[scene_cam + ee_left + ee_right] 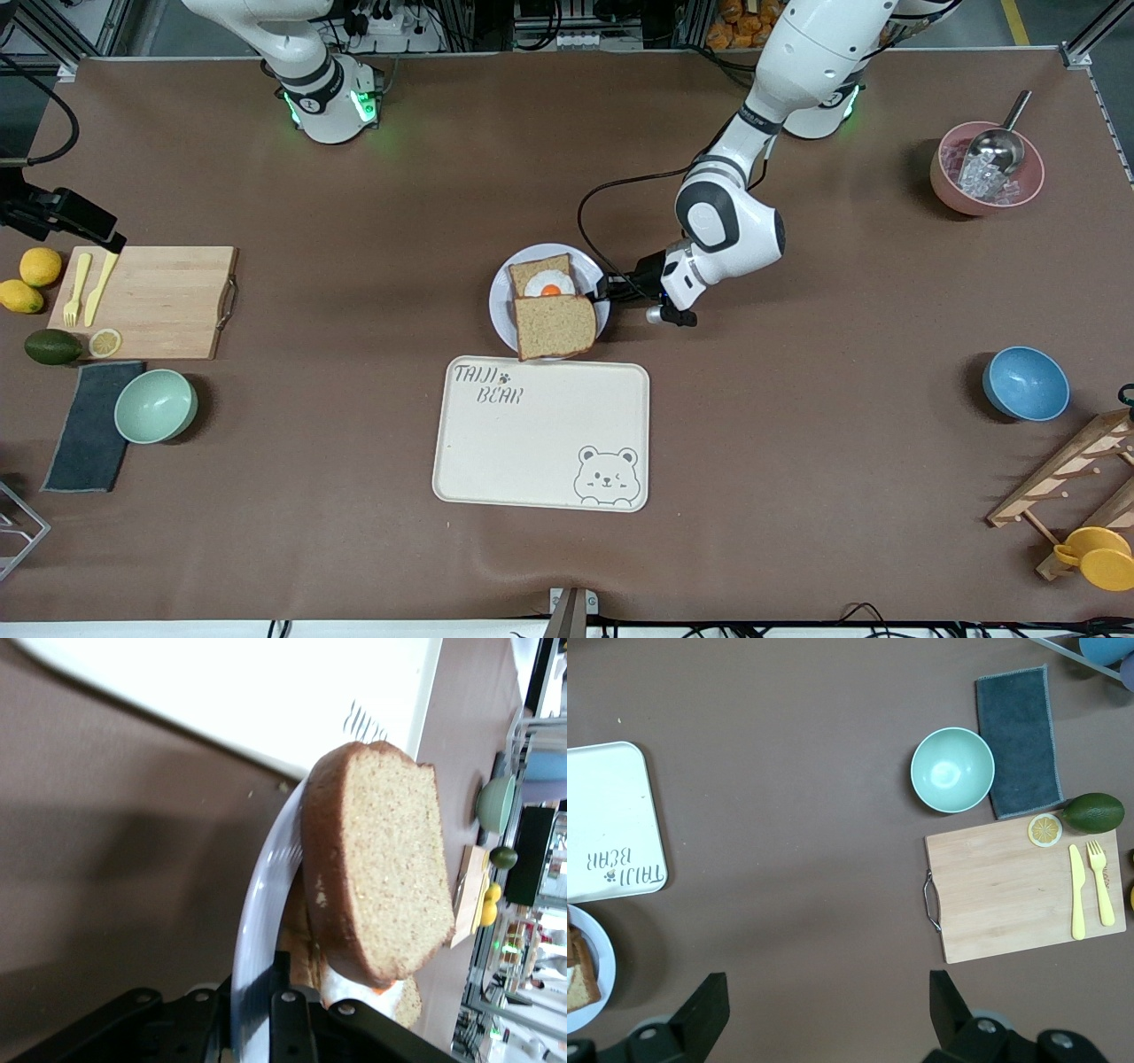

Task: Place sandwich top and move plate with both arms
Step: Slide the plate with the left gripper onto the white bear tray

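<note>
My left end effector [601,294] is clamped tight on the rim of the plate [501,306], at the edge toward the left arm's end of the tabletop [797,461], while my right end effector [828,1014] hangs spread wide and empty above bare tabletop between the plate and the cutting board [1010,890], waiting. The main risk, as I judge it, is the sandwich top [555,325]: it does not sit square on the egg slice [542,276] but has slid toward the front camera, overhanging the plate's rim just beside the bear-print tray [542,434]. If I lift or pull with only one side gripped, the plate could tilt and the bread could slide off onto the tray or tabletop. A thin rim hold could also slip if the plate drags. My right end effector would need the plate's free edge before any lift, and uneven lifting between the two could tip the load. The sandwich top is a plain brown wholemeal slice, squarish with a darker crust and a bare, grainy face; in my left wrist view it leans slanted over the lower slice. The plate is small, round, pale lavender-white, scarcely wider than the bread, and it sits mid-table, farther from the front camera than the tray
</note>
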Robot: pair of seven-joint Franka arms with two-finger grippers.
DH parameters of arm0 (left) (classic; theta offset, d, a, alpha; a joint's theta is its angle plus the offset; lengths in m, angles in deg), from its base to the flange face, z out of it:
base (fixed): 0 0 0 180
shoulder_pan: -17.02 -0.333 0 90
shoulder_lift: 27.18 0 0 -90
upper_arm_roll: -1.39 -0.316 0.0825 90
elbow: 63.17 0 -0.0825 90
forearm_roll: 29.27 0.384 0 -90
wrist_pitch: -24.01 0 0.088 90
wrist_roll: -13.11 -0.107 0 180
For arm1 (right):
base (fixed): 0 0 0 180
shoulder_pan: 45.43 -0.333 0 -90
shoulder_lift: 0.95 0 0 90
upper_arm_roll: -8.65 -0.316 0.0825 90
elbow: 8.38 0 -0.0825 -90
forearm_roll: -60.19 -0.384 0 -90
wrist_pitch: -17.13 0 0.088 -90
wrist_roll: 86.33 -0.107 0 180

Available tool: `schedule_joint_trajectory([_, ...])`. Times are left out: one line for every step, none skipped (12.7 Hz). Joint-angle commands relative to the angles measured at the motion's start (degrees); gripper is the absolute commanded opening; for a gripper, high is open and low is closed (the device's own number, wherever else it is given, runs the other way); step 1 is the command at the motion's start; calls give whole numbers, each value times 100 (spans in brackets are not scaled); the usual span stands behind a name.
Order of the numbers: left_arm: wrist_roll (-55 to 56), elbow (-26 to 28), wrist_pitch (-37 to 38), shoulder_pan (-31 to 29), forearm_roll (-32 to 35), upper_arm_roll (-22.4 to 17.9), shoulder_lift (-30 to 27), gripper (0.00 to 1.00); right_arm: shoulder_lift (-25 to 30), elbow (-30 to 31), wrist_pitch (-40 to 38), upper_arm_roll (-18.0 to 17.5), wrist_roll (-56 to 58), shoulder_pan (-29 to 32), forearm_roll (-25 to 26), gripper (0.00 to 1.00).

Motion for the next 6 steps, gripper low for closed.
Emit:
schedule_joint_trajectory([-159, -266, -223, 4, -462, -18, -121, 2, -29, -80, -91, 1, 59, 18, 110, 100])
schedule_joint_trajectory([-159, -442, -372, 4, -506, -27, -68, 2, -29, -72, -91, 9, 68, 45, 102, 100])
schedule_joint_trajectory([-159, -574, -512, -5, -507, -36, 2, 2, -47, -63, -91, 10, 68, 45, 101, 100])
schedule_joint_trajectory([-151, -671, -575, -5, -507, -62, 29, 1, -47, -54, -91, 10, 59, 45, 110, 100])
schedule_joint_trajectory([-151, -811, -575, -14, -507, -80, 116, 1, -47, -54, -91, 10, 59, 45, 102, 100])
schedule_joint_trajectory([-107, -995, -628, -5, -507, -97, 247, 1, -47, -54, -91, 10, 59, 45, 101, 100])
